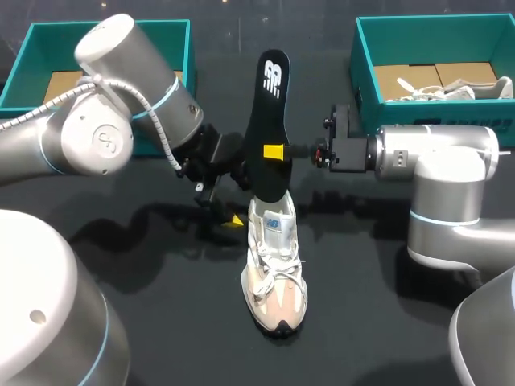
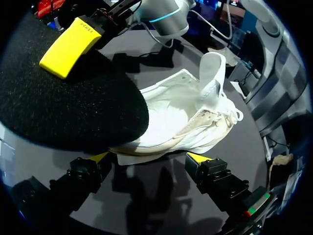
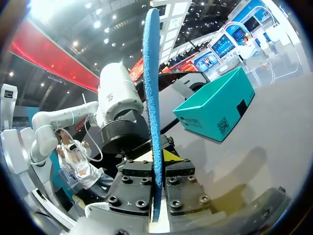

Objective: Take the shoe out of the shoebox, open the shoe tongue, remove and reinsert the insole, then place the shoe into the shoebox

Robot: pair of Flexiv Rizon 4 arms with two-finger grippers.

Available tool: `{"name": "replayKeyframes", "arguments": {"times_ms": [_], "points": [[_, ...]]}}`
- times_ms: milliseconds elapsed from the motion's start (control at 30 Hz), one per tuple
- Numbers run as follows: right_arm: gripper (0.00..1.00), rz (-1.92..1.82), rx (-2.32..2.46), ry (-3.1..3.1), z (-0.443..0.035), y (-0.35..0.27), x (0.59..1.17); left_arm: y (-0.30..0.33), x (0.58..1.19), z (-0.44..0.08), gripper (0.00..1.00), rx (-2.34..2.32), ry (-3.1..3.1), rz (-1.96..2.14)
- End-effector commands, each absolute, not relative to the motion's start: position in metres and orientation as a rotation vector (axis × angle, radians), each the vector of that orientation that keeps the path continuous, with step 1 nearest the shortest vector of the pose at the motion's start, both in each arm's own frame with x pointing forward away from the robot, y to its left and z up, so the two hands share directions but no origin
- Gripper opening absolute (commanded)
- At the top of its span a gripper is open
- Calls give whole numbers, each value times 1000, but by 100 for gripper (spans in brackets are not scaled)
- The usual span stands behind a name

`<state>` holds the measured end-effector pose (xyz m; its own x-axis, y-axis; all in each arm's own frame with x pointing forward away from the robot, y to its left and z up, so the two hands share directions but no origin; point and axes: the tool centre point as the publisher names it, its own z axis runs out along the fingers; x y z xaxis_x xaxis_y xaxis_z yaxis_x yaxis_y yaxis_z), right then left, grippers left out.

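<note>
A white and beige shoe (image 1: 274,269) stands on the black table, toe toward the front edge, tongue pulled up. The black insole (image 1: 269,121) is upright, its lower end above the shoe's opening. My right gripper (image 1: 273,151) is shut on the insole's middle. In the right wrist view the insole's blue edge (image 3: 151,98) runs straight up from between the closed fingers (image 3: 157,169). My left gripper (image 1: 229,211) sits low at the shoe's heel on its left side and is open. In the left wrist view, its fingers (image 2: 149,159) straddle the heel of the shoe (image 2: 186,122), with the insole (image 2: 63,103) close above.
A teal shoebox (image 1: 105,64) sits at the back left. A second teal box (image 1: 366,72) at the back right holds another shoe (image 1: 459,88). Bare black table lies in front of and beside the shoe.
</note>
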<state>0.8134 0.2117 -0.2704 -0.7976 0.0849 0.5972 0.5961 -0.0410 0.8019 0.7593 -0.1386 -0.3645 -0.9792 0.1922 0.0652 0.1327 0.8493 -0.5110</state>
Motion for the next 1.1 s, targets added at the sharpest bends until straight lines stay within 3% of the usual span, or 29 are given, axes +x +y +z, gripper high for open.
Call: {"name": "replayKeyframes", "arguments": {"times_ms": [33, 1100], "points": [[0, -1899, -713, -1874, -272, 211, 813, -136, 756, -363, 100, -258, -2914, 800], [0, -1860, -513, -1957, -291, 214, 805, -137, 755, -363, 100, -255, -2894, 803]]}}
